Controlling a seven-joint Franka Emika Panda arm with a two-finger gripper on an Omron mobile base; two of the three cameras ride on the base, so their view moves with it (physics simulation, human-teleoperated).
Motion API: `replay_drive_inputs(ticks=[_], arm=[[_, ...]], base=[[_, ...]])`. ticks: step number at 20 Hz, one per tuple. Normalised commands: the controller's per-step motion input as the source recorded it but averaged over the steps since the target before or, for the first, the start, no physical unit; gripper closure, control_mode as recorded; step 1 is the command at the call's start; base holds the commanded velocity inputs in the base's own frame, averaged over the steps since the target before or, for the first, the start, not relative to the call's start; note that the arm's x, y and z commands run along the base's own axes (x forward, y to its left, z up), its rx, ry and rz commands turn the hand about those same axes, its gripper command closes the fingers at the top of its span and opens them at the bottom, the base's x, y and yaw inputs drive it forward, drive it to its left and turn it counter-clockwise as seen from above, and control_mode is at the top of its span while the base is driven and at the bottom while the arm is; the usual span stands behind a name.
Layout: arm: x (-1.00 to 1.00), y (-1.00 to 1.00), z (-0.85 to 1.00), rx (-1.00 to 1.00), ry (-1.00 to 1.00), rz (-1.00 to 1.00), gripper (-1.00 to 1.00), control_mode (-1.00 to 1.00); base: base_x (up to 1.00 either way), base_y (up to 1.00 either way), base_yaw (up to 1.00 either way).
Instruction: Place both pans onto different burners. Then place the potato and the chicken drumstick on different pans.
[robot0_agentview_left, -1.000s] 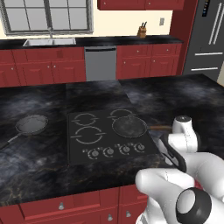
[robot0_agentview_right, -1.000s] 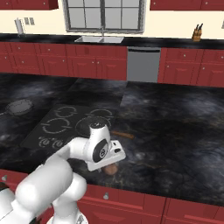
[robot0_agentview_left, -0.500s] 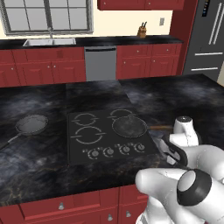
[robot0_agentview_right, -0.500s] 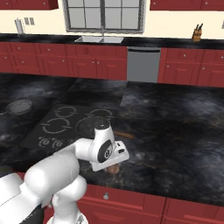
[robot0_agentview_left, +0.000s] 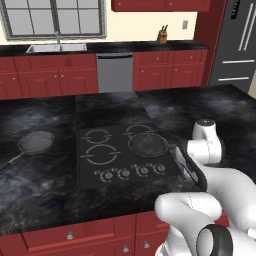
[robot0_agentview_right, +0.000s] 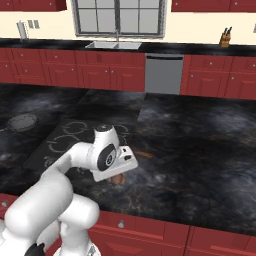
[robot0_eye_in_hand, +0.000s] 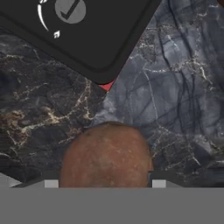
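Observation:
In the hand view the reddish-brown potato (robot0_eye_in_hand: 107, 153) is held up off the dark marble counter, and my gripper (robot0_eye_in_hand: 105, 175) is shut on it, one jaw against each side. From the right base view, the potato (robot0_agentview_right: 118, 179) peeks out under the white hand, and the wooden handle of the pan on the cooktop lies just beyond it. One pan (robot0_agentview_left: 148, 144) sits on the cooktop's front right burner. The other pan (robot0_agentview_left: 36, 142) rests on the counter left of the cooktop (robot0_agentview_left: 107, 170). My gripper (robot0_agentview_left: 193, 169) points down beside the cooktop's right edge.
The cooktop's front corner and a knob (robot0_eye_in_hand: 70, 9) lie close above the potato in the hand view. A sink (robot0_agentview_left: 56, 48) and a knife block (robot0_agentview_left: 162, 35) stand on the far counter. A fridge (robot0_agentview_left: 235, 42) stands at the back right.
The jaws have narrowed onto the potato. The hand has risen a little with the potato; pans have stayed put.

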Motion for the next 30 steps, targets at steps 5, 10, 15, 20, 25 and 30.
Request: replay_drive_inputs(ticks=[5,10,15,20,25,30], arm=[[0.47,0.42,0.36,0.0,0.0,0.0,1.0,-1.0],[0.72,0.26,0.29,0.0,0.0,-0.04,1.0,-1.0],[0.84,0.04,0.11,0.0,0.0,-0.1,1.0,-1.0],[0.75,0.06,0.18,0.0,0.0,-0.09,1.0,-1.0],[0.77,0.18,0.09,0.01,0.0,-0.07,1.0,-1.0],[0.66,0.25,0.0,0.04,0.0,-0.03,1.0,-1.0]], base=[[0.0,0.0,0.0],[0.0,0.0,0.0],[0.0,0.0,0.0],[0.0,0.0,0.0],[0.0,0.0,0.0],[0.0,0.0,0.0]])
